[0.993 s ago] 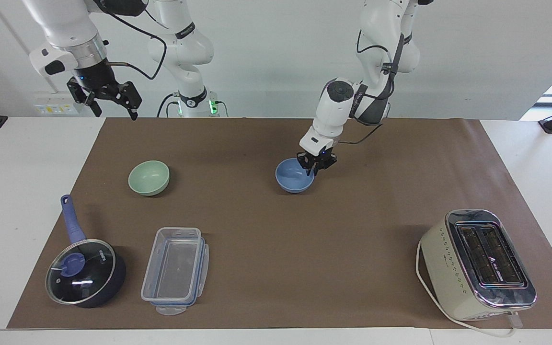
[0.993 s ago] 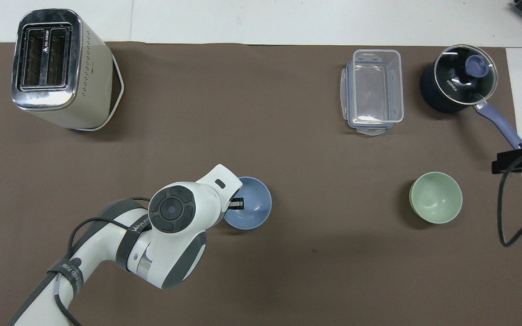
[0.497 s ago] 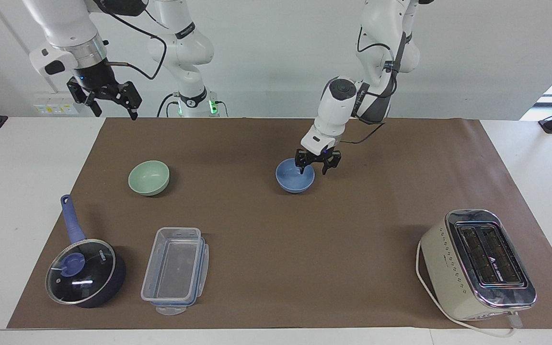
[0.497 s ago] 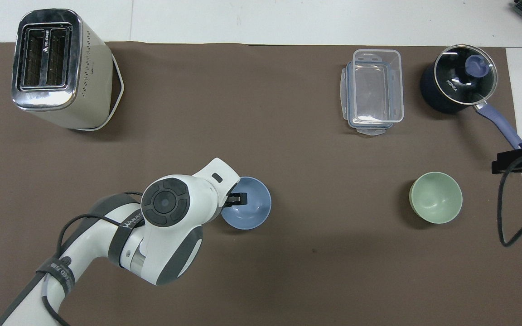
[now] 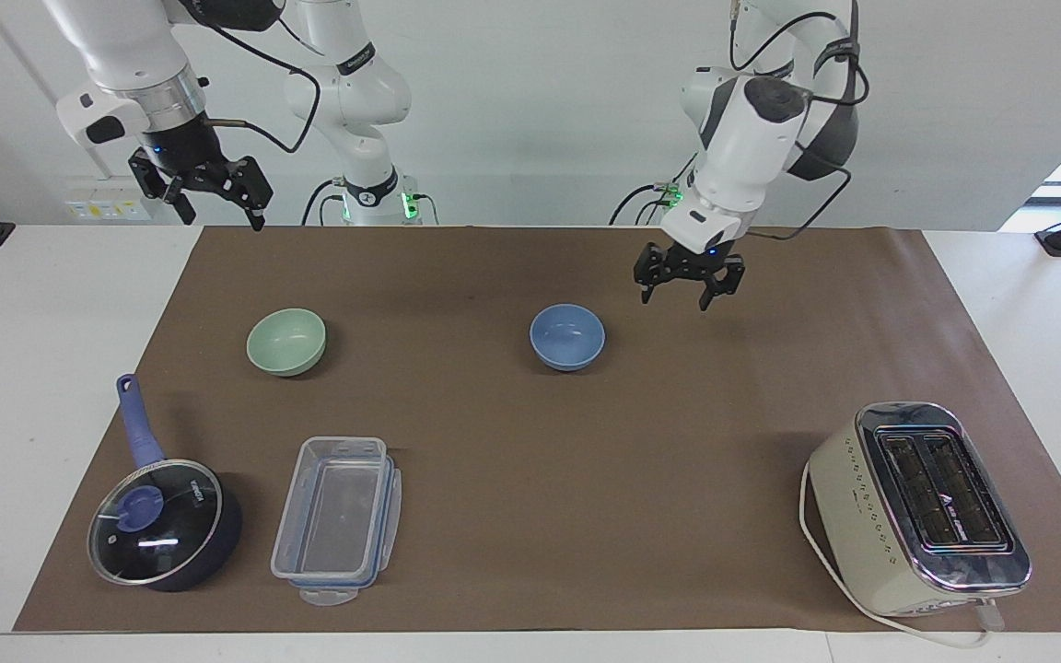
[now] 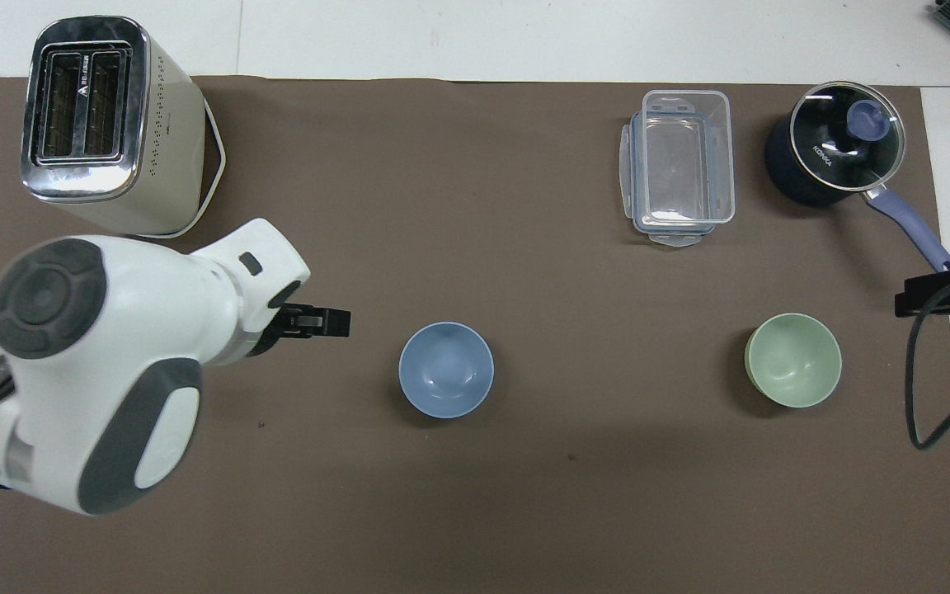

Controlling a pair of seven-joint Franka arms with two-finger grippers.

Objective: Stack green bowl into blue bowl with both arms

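Overhead view shows "KONKA" on the saucepan lid [image 6: 848, 134]; both pincers, left [image 5: 688, 286] and right [image 5: 210, 198], spread empty.

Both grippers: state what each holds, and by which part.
Nothing is held. Left gripper hangs open above the brown mat; right gripper waits open, raised at its end.

- A white table [image 5: 52, 304] is carrying a brown mat [image 5: 530, 460] that is covering most of the tabletop.
- The blue bowl [image 5: 567, 336] is sitting on the mat near the middle.
- The green bowl [image 5: 286, 341] is sitting upright toward the right arm's end.
- A lidded saucepan [image 5: 165, 523] is resting near the corner farthest from the robots at that end.
- A clear container [image 5: 339, 518] is lying just beside the saucepan.
- A toaster [image 5: 917, 508] is standing near the farthest corner at the left arm's end.
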